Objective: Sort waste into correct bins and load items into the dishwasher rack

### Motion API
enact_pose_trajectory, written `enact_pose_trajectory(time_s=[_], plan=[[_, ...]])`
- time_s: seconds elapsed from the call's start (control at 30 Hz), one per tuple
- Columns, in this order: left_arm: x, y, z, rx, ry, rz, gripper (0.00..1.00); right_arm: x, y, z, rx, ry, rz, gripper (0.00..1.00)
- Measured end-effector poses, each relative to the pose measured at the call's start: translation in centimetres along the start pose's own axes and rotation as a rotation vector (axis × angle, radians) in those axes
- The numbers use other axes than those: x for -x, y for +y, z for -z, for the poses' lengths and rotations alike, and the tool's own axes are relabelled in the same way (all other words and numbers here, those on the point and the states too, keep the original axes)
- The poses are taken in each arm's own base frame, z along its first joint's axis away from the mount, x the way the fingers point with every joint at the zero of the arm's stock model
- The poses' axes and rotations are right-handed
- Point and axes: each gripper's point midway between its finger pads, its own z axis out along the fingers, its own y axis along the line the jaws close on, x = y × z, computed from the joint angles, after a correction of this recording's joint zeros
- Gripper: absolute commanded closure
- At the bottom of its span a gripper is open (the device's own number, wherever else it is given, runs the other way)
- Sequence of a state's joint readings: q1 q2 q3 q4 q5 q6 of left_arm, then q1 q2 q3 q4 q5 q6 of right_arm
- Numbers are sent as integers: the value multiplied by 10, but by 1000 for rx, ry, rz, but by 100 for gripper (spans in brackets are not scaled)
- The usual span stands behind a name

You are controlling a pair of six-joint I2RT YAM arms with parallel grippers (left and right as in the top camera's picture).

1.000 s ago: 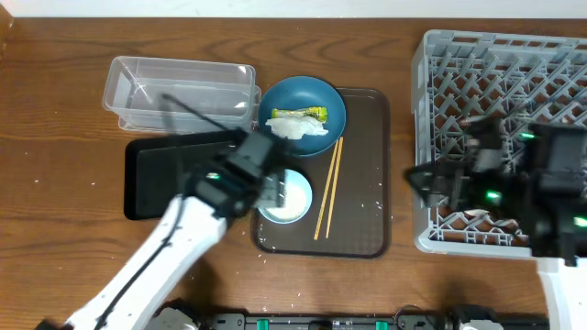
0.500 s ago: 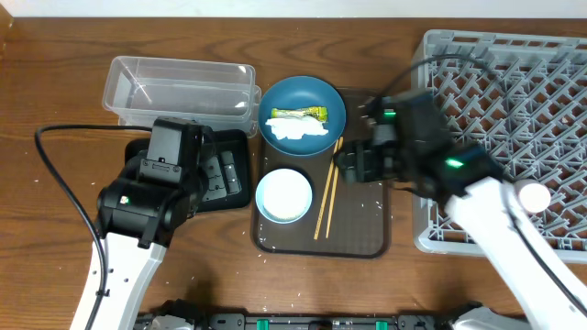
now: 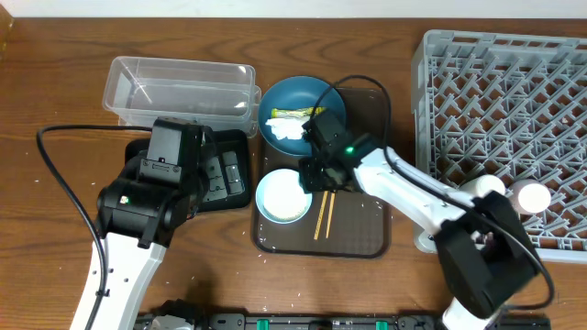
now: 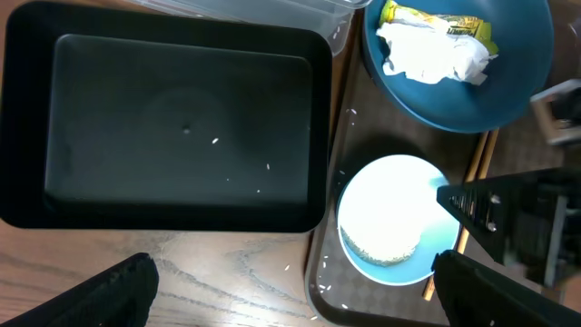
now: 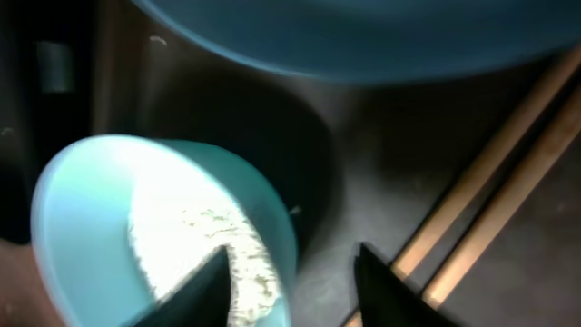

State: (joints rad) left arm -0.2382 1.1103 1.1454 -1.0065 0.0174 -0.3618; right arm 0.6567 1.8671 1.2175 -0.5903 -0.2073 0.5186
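On the wooden surface [image 3: 64,92] the flat brown serving tray [image 3: 362,225] lies in the middle. The large square grey plastic crate [image 3: 504,82] stands at 3 o'clock of it. The clear plastic rectangular tub [image 3: 179,87] and the shallow black rectangular tray [image 4: 182,118] are at 9 o'clock, the tub beyond the black one.

The dark blue round dish [image 3: 316,96] sits at the far end of the brown tray. It holds the small green-and-yellow snack wrapper [image 4: 436,18] and, just on the near side of it, the crumpled white tissue [image 4: 427,50]. The light blue bowl [image 3: 282,195] stands at 6 o'clock of the dish, with white rice grains [image 4: 381,250] inside. Some loose grains also lie on the black tray and on the brown tray. The two thin wooden chopsticks [image 3: 324,209] lie side by side at 3 o'clock of the bowl.

The left gripper [image 4: 295,277] hangs above the near edge of the black tray, its jaws spread wide and holding nothing. The right gripper [image 5: 290,272] is low at the 3 o'clock rim of the bowl. Its jaws are spread, one finger over the rice, the other outside near the chopsticks, with the rim between them. I cannot tell whether they touch it.

Two small white cups [image 3: 486,185] show in the near left part of the crate.
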Motion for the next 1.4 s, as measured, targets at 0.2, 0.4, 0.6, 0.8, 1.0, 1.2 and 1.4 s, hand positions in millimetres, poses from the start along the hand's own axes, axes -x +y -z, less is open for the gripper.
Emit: enact_pose_trajectory(time_s=[0.2,0.4,0.6,0.8,1.0,1.2,1.4], plan=[[0,0,0,-1,0,0,0,-5,-4,-5,-13,23,-22,95],[0,0,0,-2,1,0,1,-6,-8,-5,-36,27,-30,99],[0,0,0,-2,1,0,1,0,-18,2,-97,-17,-29,99],[0,0,0,-3,1,0,1,40,-21,82,-174,-287,78,99],[0,0,0,-3,1,0,1,41,-11,164,-162,-448,147,99],[0,0,0,-2,1,0,1,12,-15,145,-144,-291,162,99],[0,0,0,-2,1,0,1,1,-4,138,-75,-232,141,99]])
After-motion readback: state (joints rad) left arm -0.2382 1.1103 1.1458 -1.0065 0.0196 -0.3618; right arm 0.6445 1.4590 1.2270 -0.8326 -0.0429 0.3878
